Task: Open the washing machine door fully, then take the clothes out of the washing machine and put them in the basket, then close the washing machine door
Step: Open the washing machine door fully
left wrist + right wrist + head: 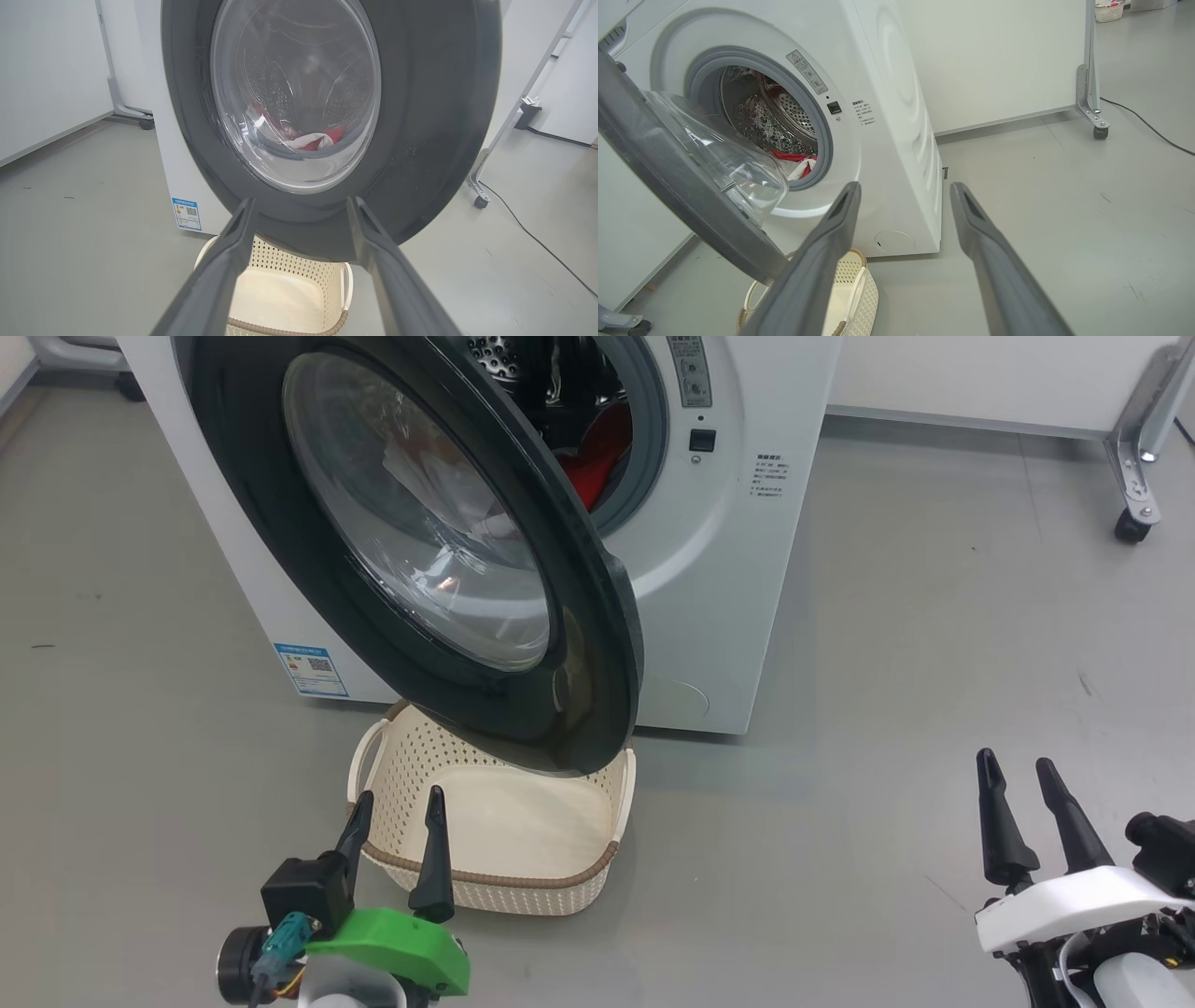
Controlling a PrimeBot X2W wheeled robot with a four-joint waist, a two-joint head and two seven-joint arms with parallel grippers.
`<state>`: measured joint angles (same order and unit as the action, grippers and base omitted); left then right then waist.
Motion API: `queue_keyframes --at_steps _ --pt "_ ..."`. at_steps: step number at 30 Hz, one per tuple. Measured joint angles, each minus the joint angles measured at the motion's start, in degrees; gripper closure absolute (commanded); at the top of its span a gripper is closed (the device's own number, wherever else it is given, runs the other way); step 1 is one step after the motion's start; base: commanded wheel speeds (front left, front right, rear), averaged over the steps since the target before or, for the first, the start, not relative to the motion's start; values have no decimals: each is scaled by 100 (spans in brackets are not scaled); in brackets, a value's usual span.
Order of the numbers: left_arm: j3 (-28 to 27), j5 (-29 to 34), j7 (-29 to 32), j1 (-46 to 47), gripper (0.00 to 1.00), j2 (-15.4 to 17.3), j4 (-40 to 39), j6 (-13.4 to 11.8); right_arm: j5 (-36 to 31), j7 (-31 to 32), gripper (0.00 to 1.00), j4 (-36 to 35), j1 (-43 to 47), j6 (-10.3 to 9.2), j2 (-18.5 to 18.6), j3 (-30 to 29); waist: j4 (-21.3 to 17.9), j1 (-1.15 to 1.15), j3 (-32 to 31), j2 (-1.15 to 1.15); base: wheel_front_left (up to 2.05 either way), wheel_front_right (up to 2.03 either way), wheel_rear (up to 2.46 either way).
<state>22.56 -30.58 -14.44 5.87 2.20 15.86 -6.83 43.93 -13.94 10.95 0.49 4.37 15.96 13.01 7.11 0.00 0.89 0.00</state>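
Observation:
The white washing machine (719, 616) stands ahead with its black-rimmed door (597, 644) swung partly out, hanging over the cream basket (579, 887) on the floor. Red and white clothes (602, 453) lie inside the drum, also seen as clothes (796, 163) through the opening and clothes (310, 139) through the door glass. The basket holds nothing that I can see. My left gripper (397, 807) is open just in front of the basket's near rim, empty. My right gripper (1018, 770) is open and empty, low at the right, well clear of the machine.
Grey floor spreads around the machine, with room to the right. A wheeled frame leg (1134, 504) stands at the far right, and a cable (1148, 123) runs along the floor beyond it. White wall panels (994, 60) close off the back.

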Motion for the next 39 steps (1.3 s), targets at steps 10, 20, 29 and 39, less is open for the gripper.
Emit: queue_keyframes --at_steps 10,20,29,39 --pt "-4 8 0 -4 0 3 -34 0 -29 -1 0 -105 34 0 -105 -76 -10 0 22 0 0 0 0" --pt "-4 9 0 -6 0 4 -65 0 -73 -1 0 -158 119 0 -123 -137 -11 0 35 0 0 0 0" --pt "-4 13 0 -7 0 4 -81 0 -73 -2 0 -196 122 1 -153 -176 1 0 59 0 0 0 0" --pt "15 18 0 -7 0 7 -96 0 -159 -2 0 -253 122 4 -147 -188 16 0 84 0 0 0 0"
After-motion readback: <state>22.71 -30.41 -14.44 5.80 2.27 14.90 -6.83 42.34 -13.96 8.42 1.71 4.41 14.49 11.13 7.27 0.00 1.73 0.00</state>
